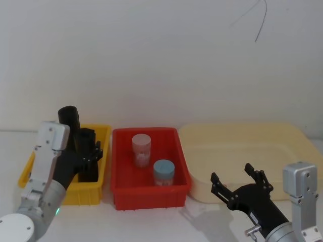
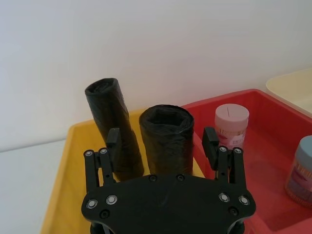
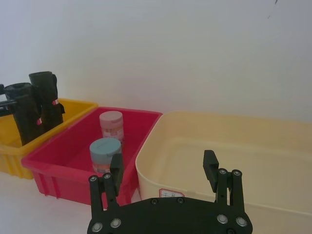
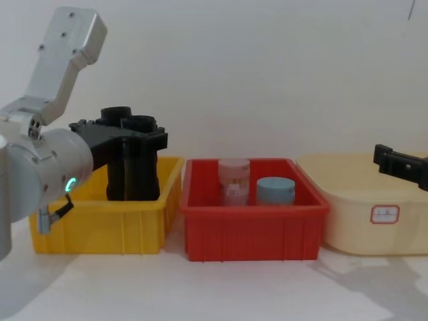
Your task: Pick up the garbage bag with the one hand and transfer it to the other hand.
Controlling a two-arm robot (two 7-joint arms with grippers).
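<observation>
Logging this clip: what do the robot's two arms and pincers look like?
The left arm and right arm are thick and silver-grey with boxy, rounded casings; the left arm has a small green light. The left pincer and right pincer are matte black: two flat fingers on linked bars, dotted with silver screw heads.

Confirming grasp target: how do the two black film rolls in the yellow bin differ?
The nearer black cylindrical roll of bag film stands between the fingers of the open left tool; the farther black roll stands outside them. The nearer roll's top shows a hollow core; the farther roll's top looks crumpled. Both stand on end in the yellow plastic bin.
</observation>
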